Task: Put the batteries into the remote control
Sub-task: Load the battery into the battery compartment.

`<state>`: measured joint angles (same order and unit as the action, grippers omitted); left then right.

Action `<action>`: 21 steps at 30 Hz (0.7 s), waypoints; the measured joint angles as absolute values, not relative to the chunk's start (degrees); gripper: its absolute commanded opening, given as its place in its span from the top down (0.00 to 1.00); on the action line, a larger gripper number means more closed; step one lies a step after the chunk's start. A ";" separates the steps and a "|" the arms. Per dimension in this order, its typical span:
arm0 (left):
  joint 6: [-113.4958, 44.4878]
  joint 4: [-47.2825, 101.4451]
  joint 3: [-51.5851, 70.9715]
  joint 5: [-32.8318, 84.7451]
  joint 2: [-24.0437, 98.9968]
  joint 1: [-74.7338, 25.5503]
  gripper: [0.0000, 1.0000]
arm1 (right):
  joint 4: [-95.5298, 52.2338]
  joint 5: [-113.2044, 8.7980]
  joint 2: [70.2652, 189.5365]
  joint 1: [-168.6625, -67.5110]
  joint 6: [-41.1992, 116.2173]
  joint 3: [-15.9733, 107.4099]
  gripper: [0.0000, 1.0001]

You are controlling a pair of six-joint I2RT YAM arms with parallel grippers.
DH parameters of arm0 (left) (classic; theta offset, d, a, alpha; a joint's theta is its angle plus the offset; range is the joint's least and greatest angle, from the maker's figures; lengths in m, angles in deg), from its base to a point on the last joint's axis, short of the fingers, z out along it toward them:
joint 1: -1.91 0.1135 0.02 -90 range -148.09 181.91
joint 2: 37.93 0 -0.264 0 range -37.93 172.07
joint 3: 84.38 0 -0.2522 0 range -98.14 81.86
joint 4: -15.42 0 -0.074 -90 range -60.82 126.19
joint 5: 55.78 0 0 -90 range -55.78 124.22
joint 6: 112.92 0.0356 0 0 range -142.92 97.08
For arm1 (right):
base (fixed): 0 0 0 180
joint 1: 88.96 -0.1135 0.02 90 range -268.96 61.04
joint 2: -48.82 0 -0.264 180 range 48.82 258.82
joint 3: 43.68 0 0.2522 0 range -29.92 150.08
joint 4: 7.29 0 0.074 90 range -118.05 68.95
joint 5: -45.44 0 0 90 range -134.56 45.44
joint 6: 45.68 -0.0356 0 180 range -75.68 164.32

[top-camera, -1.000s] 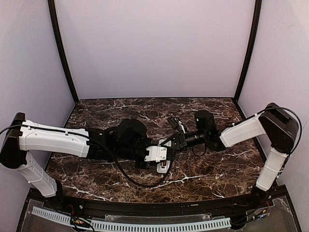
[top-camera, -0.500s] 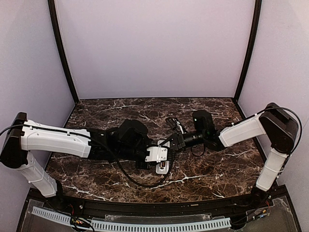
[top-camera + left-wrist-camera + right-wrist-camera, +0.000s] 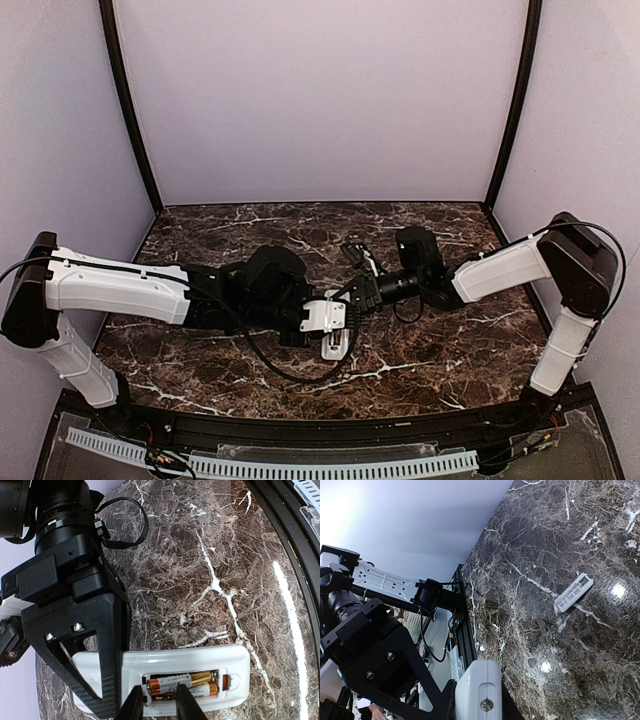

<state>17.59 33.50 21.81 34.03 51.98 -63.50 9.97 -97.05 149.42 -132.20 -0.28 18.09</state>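
Note:
The white remote control (image 3: 200, 662) lies back up in the left wrist view, its compartment open, with two gold batteries (image 3: 192, 680) side by side inside. My left gripper (image 3: 159, 704) hovers over the upper battery's left end with a narrow gap between its tips; nothing is pinched between them. One black finger (image 3: 107, 670) of my right gripper crosses the remote's left part. In the right wrist view the right gripper (image 3: 476, 700) is shut on the remote's end (image 3: 477, 685). From above, both grippers meet at the remote (image 3: 336, 347) mid-table.
A small flat labelled white plastic piece (image 3: 573, 592) lies on the dark marble table (image 3: 450, 350), apart from the remote. Black frame rails (image 3: 295, 540) run along the table's near edge. The left arm (image 3: 120, 285) and right arm (image 3: 500, 270) stretch in from either side.
Both wrists and the remote have barely moved. The left jaws have narrowed a touch. The right grip on the remote is unchanged.

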 measured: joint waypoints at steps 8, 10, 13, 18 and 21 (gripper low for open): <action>17.63 33.50 21.81 34.49 52.13 -63.17 0.79 | 8.99 -97.03 149.42 -132.29 -0.04 18.18 1.00; 17.70 33.52 21.81 34.49 52.28 -63.17 0.80 | 8.86 -97.01 149.42 -132.36 0.12 18.20 1.00; 18.00 33.57 21.81 34.49 52.48 -63.19 0.80 | 8.79 -97.01 149.42 -132.42 0.21 18.20 1.00; 18.22 33.59 21.77 33.97 52.83 -63.17 0.81 | 8.31 -96.96 149.42 -132.42 0.53 18.31 1.00; 18.46 34.03 21.29 33.64 53.18 -63.17 0.80 | 8.01 -96.79 149.42 -132.42 0.66 18.31 1.00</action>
<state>18.46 34.03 21.29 33.64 53.18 -63.17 8.01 -96.79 149.42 -132.42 0.66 18.31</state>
